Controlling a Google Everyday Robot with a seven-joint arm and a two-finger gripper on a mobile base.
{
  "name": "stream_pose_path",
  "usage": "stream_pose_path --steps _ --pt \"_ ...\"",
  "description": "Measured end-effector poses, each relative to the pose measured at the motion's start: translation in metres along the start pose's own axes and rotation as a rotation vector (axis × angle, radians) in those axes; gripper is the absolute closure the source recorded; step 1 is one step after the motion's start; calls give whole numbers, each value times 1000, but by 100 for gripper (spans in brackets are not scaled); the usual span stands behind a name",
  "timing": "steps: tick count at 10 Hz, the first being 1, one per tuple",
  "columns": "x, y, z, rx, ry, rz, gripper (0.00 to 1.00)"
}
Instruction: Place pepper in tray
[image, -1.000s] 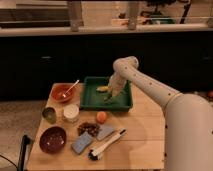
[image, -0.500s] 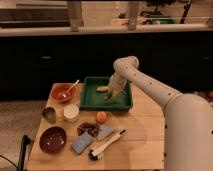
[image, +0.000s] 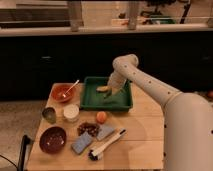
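- Hardly anything has moved: the pepper lies where it was before, inside the tray, near the middle.
- The gripper is above the tray, near the pepper. I cannot tell if it grips the pepper or has let go.
- A round orange fruit sits on the table, near the tray.

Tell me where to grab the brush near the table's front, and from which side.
Take the brush by the middle of its pale handle, from straight above. It lies flat and slanted, dark head toward the camera, handle pointing back and right; a sponge sits close beside it, so a side approach looks crowded. The gripper is over the tray, by the pepper.
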Motion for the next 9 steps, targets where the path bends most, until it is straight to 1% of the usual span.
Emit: stream_pose_path --steps 3,6,9 --pt "4 -6 -3 0 16 11 20" --pt "16 -9 -9 -2 40 33 20" --pt "27 -10 -17 8 52 48 20"
